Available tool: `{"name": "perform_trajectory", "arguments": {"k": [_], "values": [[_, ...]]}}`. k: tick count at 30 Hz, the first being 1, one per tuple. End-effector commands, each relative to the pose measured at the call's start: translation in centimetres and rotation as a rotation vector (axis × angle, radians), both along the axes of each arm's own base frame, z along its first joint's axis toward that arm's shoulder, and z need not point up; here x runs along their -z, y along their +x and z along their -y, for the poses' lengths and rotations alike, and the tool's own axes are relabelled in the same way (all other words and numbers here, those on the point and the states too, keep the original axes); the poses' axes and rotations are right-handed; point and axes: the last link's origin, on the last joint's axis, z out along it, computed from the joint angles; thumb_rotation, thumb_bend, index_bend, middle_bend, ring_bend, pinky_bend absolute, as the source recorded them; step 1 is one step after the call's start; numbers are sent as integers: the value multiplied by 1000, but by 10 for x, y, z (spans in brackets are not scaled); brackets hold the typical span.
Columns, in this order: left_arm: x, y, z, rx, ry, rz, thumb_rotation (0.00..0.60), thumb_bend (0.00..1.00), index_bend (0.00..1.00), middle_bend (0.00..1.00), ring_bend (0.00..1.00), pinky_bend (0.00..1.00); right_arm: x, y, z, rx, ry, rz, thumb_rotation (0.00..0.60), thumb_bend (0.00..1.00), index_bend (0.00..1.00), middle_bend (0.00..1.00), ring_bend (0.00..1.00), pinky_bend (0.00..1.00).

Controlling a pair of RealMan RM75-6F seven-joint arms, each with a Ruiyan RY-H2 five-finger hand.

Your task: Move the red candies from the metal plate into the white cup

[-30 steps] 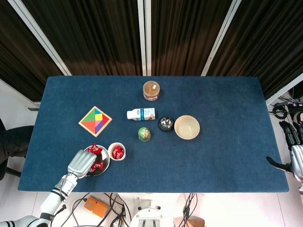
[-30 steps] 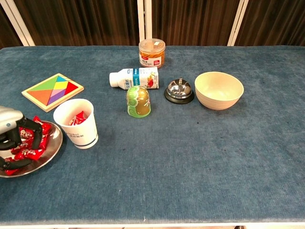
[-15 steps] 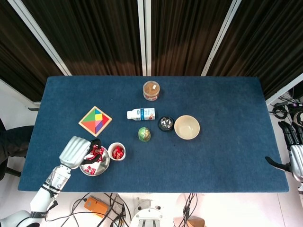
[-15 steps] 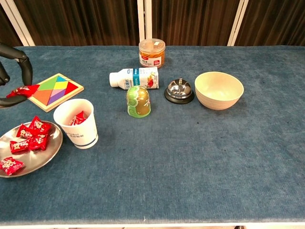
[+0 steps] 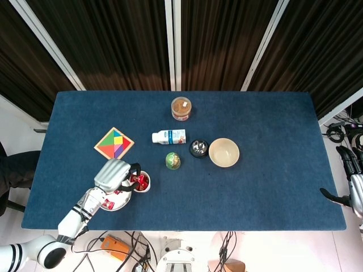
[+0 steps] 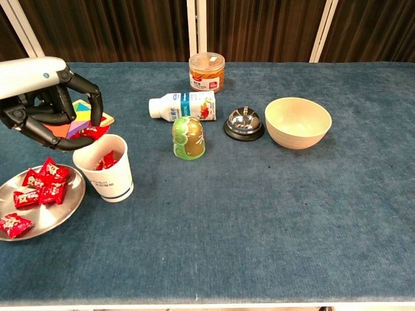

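**benchwatcher:** Starting at the near edge: the metal plate [image 6: 61,214] sits at the front left of the bench [image 6: 259,220], and I count five red candies [image 6: 37,188] on it, four bunched together and one [image 6: 14,224] lying apart. Just beside it is the white cup [image 6: 104,170] with at least a couple of candies inside already. The left hand [image 6: 45,97] hangs right over the cup's mouth, fingers curled in, pinching one red candy [image 6: 91,132] at the fingertips [image 6: 97,116].

**armfan_22:** So the drop is the step in hand. I'd say get the candy fully inside the rim line before letting go; from the chest view it looks to be over the far-left edge of the cup, so a small nudge toward centre wouldn't hurt. Spread the fingers gently so the wrapper doesn't cling, and don't bump the cup, it looks light.

**benchwatcher:** Agreed. The right hand [image 5: 354,187] is way off past the bench's right edge, holding nothing, fingers apart as far as I can see.

**armfan_22:** And further back?

**benchwatcher:** One each: green egg-shaped toy [image 6: 188,138], silver bell [image 6: 244,123], beige bowl [image 6: 298,122], tangram puzzle [image 5: 114,145], a milk bottle [image 6: 182,105] on its side, and a snack jar [image 6: 207,72] farthest away.
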Motion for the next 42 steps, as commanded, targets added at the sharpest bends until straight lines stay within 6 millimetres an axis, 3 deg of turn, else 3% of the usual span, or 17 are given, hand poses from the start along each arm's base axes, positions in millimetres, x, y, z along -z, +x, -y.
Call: {"name": "perform_trajectory", "arguments": {"k": [1,6,12,21,31,42], "values": [[6,0,1,-4,-12,-22,600,217,511,1000,962,895,1,-1,1,2,4,0,600,216,0,138,3,124],[3,-3,4,-9,14,-20,600,111,425,1000,961,896,2,0,3,-2,6,1,600,215,0,138,3,124],[-14,-17,18,-7,63,-14,600,113,425,1000,961,896,2,2,3,-9,6,2,600,216,0,139,3,125],[-38,-57,42,-11,91,-21,600,170,448,1000,961,895,3,3,5,-17,7,3,600,216,0,138,3,125],[-21,-99,58,28,-10,-234,600,196,468,998,953,891,2,4,3,-20,4,3,600,216,0,138,3,127],[-2,-105,58,6,-61,-319,600,198,468,998,953,891,3,4,2,-16,5,0,600,216,0,139,3,128]]}}
